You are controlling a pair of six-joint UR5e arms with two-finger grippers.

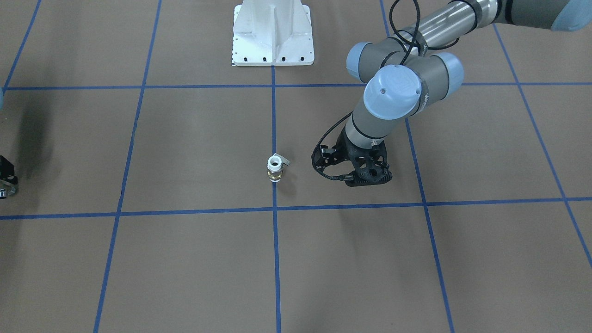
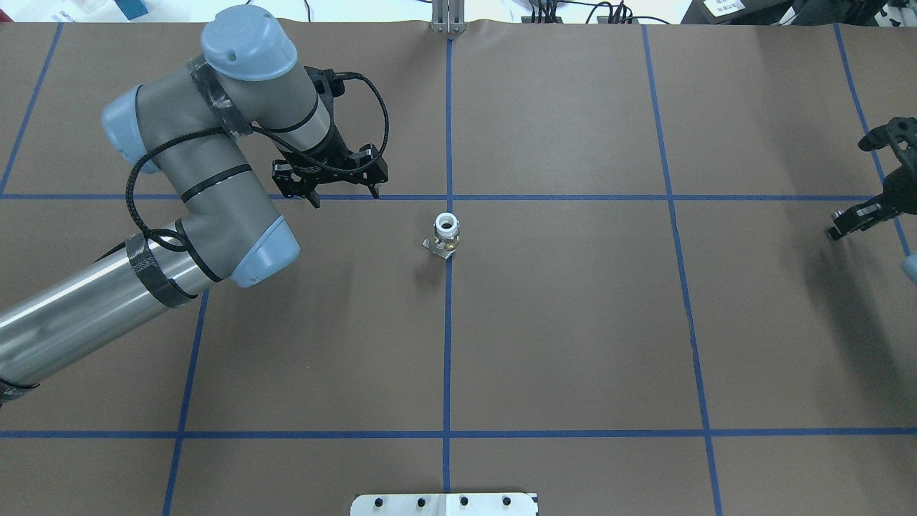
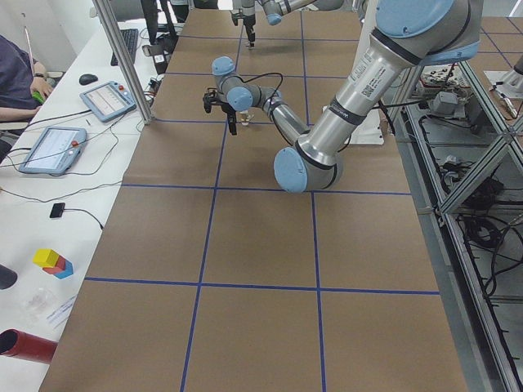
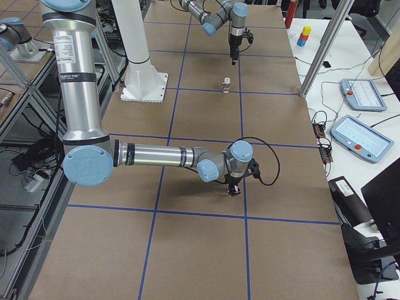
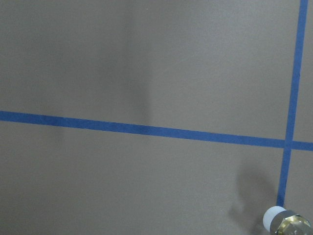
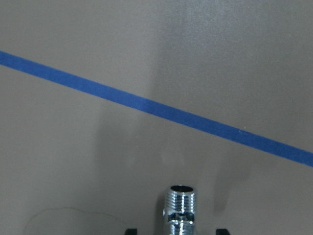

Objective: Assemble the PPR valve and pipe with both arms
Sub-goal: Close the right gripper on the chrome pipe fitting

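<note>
The PPR valve [image 2: 445, 233] stands upright on the blue centre line, brass middle, white ring on top, grey lever near its top; it also shows in the front view [image 1: 274, 168] and at the bottom right corner of the left wrist view [image 5: 286, 223]. My left gripper [image 2: 345, 196] is open and empty, above the table to the valve's left and a little farther back [image 1: 365, 178]. My right gripper [image 2: 852, 221] is far off at the table's right edge, closing on the shiny silver pipe [image 6: 180, 209], whose threaded end sticks out above the paper.
Brown paper with a blue tape grid covers the table [image 2: 573, 322]. The white bolted pedestal [image 1: 273, 34] stands at the robot's side. Tablets, cables and coloured blocks [image 3: 53, 261] lie on the operators' bench beyond the far edge.
</note>
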